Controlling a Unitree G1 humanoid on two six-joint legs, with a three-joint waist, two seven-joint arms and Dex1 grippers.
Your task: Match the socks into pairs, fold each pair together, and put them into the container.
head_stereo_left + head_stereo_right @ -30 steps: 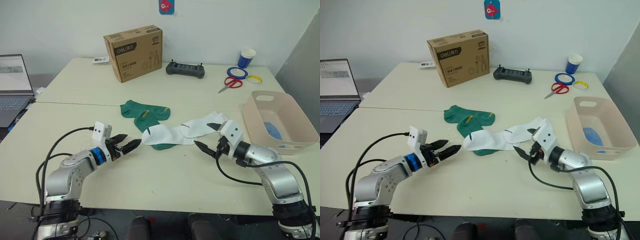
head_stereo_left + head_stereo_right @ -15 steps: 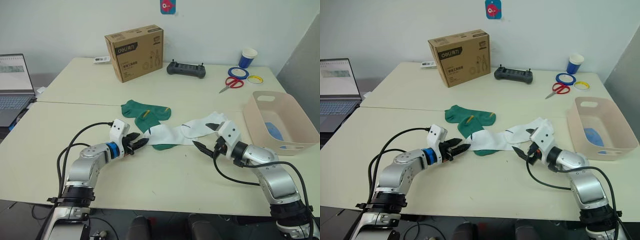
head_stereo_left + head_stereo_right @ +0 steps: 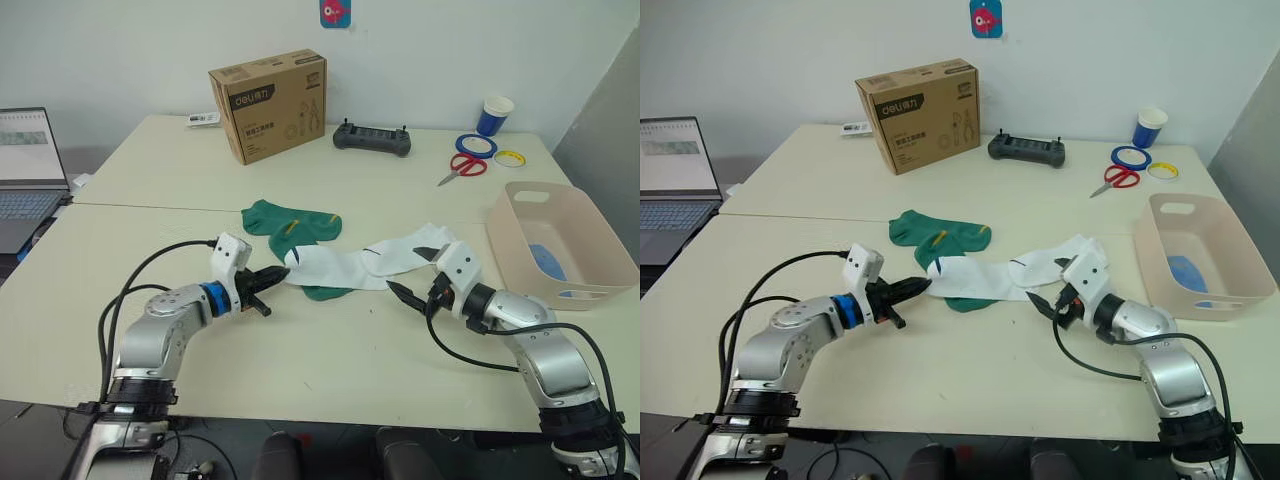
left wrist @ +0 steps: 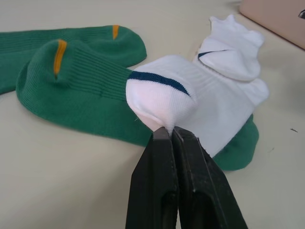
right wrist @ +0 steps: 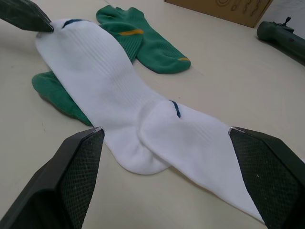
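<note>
Left gripper (image 4: pixel 172 132) jaws pinching white sock (image 4: pixel 200 102) toe, right gripper (image 5: pixel 167 136) jaws spread

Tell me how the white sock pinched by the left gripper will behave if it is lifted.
The white sock is thin knit lying flat and creased, so it will probably hang limp. The left gripper holds just its toe tip, so the rest likely trails. It overlaps a green sock and may drag it.

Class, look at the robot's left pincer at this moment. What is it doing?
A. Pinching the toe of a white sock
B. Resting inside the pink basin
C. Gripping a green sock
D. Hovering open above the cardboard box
A: the left pincer is shut on the toe end of a white sock, which lies over the green socks.
</note>
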